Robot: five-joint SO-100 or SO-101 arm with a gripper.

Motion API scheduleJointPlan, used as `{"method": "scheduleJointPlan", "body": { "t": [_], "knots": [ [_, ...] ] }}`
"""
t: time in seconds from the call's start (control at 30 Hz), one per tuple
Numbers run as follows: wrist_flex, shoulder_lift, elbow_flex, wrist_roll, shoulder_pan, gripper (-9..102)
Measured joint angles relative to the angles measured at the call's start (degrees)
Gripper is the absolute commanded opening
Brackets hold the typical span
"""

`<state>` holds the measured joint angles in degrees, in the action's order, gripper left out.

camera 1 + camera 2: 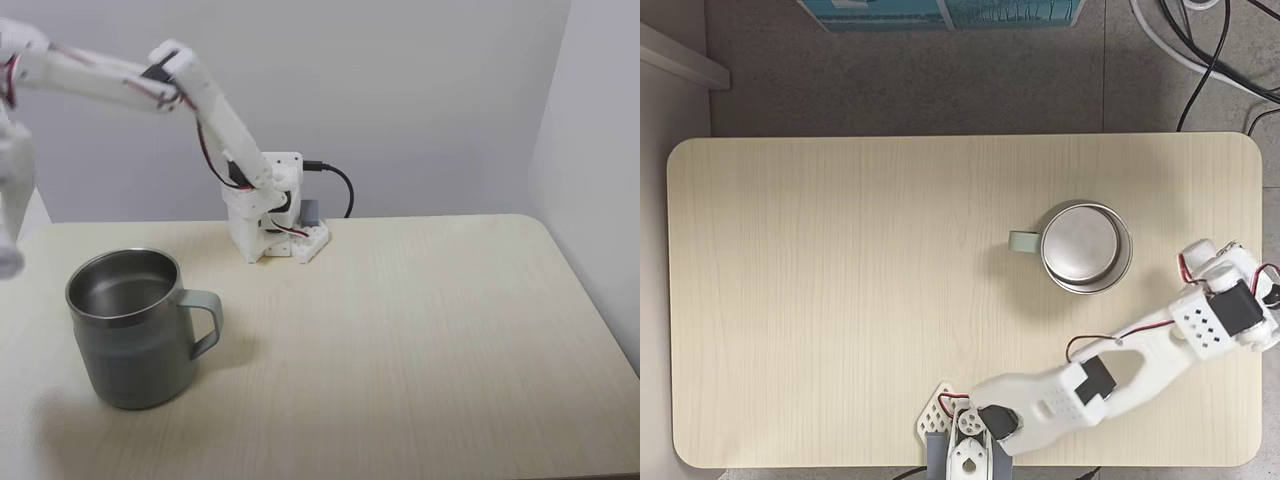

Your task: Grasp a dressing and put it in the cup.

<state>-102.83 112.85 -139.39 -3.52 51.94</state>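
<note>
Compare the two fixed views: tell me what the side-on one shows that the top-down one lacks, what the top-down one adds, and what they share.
Side-on fixed view only: the cup's grey-green outer wall, the grey back wall, and the black cable plugged in at the arm's base.

Top-down fixed view only: the whole table outline, the grey floor with cables and a blue box edge, and the arm's wrist end over the table's right edge.

Both: the cup's shiny inside and side handle, the white arm, the pale wooden tabletop. I cannot pick out the dressing.
</note>
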Motion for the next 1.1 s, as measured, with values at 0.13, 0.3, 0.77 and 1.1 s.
{"method": "scheduleJointPlan", "body": {
  "t": [0.13, 0.3, 0.77, 1.1],
  "knots": [
    [0.0, -8.6, 5.4, 1.0, -0.8, 0],
    [0.0, -20.7, 11.9, 2.8, -4.2, 0],
    [-0.2, -41.6, 24.4, 7.7, -26.6, 0],
    [0.9, -39.6, 30.6, 6.4, -25.9, 0]
  ]
}}
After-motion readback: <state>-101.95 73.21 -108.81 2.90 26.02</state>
